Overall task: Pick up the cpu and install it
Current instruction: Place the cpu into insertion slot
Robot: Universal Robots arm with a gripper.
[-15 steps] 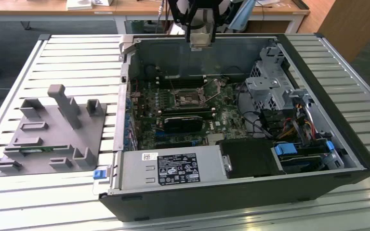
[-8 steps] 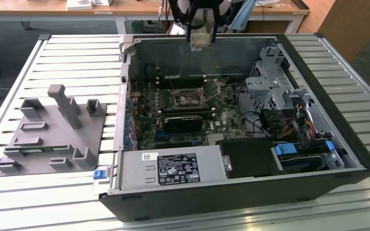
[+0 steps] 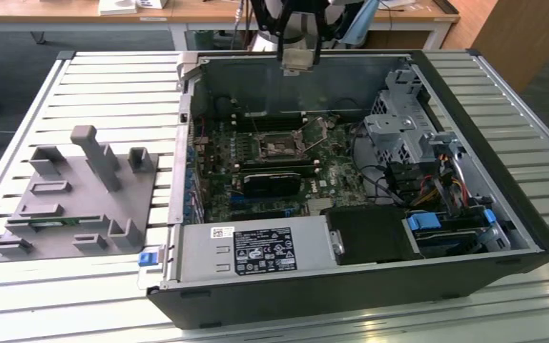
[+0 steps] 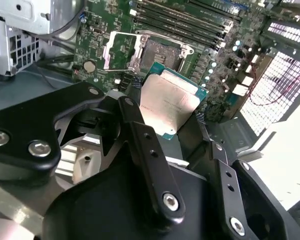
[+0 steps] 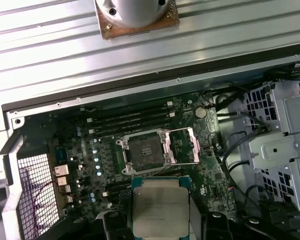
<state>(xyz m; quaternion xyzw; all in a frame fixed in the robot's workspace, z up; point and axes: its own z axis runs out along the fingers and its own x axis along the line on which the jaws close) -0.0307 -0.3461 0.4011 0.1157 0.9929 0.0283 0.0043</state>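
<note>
Two black fingers of the gripper clamp the cpu by opposite edges, metal top toward the wrist cameras, holding it in the air well above the open socket, on the motherboard.

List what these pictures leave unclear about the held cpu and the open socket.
- The cpu's underside: it faces away from the camera in both wrist views.
- Where the gripper touches the cpu's edges: covered by the gripper's own body in the second wrist view, cut off by the picture's edge in the first wrist view.
- The socket's pins: too small to tell in every view.
</note>
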